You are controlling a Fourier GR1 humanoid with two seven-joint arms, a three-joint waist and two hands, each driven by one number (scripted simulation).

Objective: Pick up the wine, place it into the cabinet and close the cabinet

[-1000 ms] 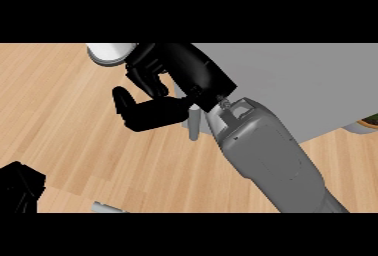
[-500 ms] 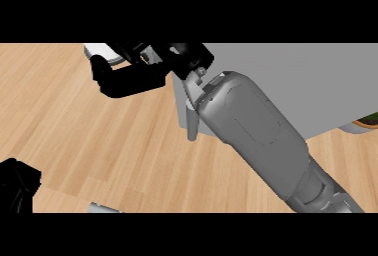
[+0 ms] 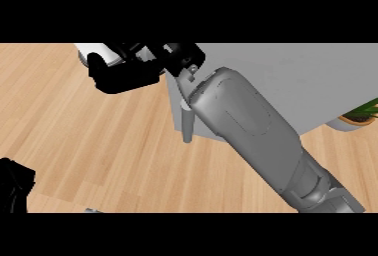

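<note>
At top left, right hand (image 3: 125, 75) curled round the white-capped wine bottle (image 3: 96, 54), just left of the grey cabinet (image 3: 295, 80); left hand (image 3: 15, 185) far off, fingers unreadable

Right hand (image 3: 125, 75) curled — left hand (image 3: 15, 182) low

The flat wooden counter top (image 3: 96, 145) is light tan with thin brown grain lines. The boxy cabinet (image 3: 310, 80) is plain pale grey, and its long thin handle (image 3: 187, 122) is grey too. The robot's right hand (image 3: 125, 75) is black, on a smooth grey forearm (image 3: 251, 130). The round wine bottle (image 3: 96, 51) looks white. The left hand (image 3: 15, 182) is black. A leafy green plant (image 3: 363, 112) sits in a white pot (image 3: 347, 125).
</note>
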